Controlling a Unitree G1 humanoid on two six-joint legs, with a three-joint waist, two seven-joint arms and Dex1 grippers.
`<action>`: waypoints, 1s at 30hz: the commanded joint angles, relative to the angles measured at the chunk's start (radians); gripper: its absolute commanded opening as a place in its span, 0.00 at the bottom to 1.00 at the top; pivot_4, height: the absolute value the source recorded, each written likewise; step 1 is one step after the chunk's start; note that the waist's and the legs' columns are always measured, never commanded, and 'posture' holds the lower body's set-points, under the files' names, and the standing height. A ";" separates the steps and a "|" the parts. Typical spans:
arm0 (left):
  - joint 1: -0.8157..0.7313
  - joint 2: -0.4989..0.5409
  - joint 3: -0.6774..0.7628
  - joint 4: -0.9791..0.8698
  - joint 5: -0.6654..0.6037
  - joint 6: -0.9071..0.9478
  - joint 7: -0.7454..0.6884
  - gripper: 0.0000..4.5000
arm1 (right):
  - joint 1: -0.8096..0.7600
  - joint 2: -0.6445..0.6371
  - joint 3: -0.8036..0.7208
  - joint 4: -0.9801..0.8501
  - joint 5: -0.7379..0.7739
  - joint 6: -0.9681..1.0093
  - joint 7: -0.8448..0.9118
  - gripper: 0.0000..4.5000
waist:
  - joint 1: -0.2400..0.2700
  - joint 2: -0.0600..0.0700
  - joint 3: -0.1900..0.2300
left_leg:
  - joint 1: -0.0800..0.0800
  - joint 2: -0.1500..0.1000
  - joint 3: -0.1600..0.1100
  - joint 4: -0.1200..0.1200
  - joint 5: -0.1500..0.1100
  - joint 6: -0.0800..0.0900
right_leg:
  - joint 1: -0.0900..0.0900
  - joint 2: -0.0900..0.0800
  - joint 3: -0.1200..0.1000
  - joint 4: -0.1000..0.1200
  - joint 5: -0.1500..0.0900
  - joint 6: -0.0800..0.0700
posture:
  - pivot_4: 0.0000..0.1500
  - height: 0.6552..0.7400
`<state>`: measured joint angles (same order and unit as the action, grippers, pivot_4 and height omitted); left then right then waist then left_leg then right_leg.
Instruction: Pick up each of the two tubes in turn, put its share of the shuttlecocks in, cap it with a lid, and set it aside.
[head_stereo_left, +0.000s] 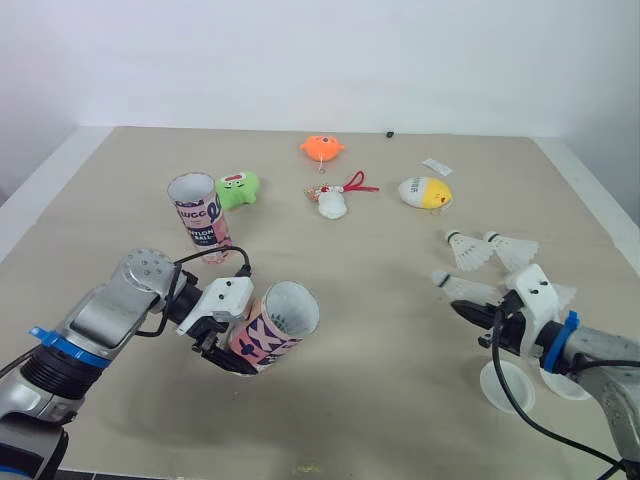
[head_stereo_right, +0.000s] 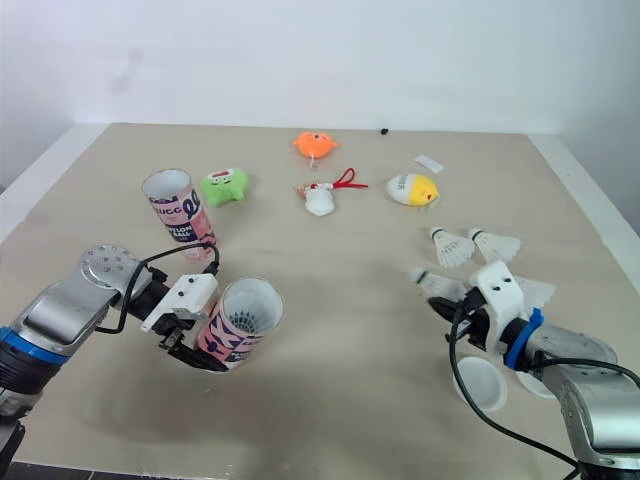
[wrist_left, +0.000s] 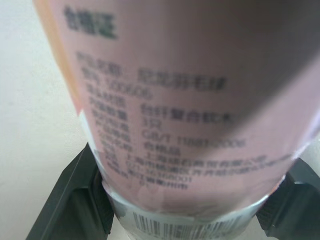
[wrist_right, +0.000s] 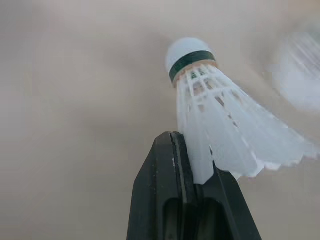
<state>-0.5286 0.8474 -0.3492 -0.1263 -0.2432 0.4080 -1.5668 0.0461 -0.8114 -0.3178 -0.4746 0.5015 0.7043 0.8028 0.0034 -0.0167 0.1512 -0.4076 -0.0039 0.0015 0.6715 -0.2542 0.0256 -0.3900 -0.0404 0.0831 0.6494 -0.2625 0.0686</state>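
Left jaws are squeezing the pink tube (head_stereo_left: 272, 335) from both sides, tipping its open mouth up and toward the other arm. Right jaws are pinching tight on the feathers of a shuttlecock (head_stereo_left: 462, 287), holding its round tip toward that mouth, well apart from it. To do this well, I think the tip should be going in first, straight down the middle, with the tube keeping steady. Two white lids (head_stereo_left: 507, 386) are lying by the right arm. Further off, two more shuttlecocks (head_stereo_left: 466, 248) are lying on the tan counter (head_stereo_left: 380, 330). The second tube (head_stereo_left: 200, 214) is standing upright beyond. Small toys (head_stereo_left: 322, 148) are sitting near a white wall (head_stereo_left: 320, 60).
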 joint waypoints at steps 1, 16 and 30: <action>-0.003 0.023 -0.024 0.030 0.026 -0.016 -0.029 0.65 | -0.085 -0.084 0.004 -0.151 0.144 0.035 0.114 0.02 | -0.004 0.000 0.000 | 0.000 0.000 0.000 0.000 0.000 0.000 | 0.000 0.000 0.000 0.000 0.000 0.000 | 1.00 1.00; -0.133 0.048 -0.115 0.162 -0.041 -0.041 -0.048 0.65 | -0.834 -0.093 0.623 -0.017 -0.126 -0.186 0.431 0.02 | -0.027 0.000 0.003 | 0.000 0.004 -0.004 0.001 0.003 -0.003 | -0.001 0.002 -0.008 0.002 0.002 -0.008 | 1.00 1.00; -0.154 0.043 -0.097 0.192 -0.050 -0.016 -0.048 0.65 | -1.055 0.084 0.767 0.192 -0.266 -0.338 0.586 0.02 | -0.026 -0.001 0.004 | -0.001 0.003 -0.007 0.001 0.006 -0.008 | -0.010 0.002 -0.011 0.017 0.001 -0.013 | 1.00 1.00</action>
<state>-0.6762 0.8844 -0.4615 0.0661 -0.3114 0.3888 -1.6161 -0.9692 -0.7353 0.4425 -0.3021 0.2601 0.3896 1.3689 -0.0229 -0.0172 0.1547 -0.4091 -0.0004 -0.0063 0.6726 -0.2478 0.0165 -0.3996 -0.0384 0.0719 0.6665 -0.2616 0.0558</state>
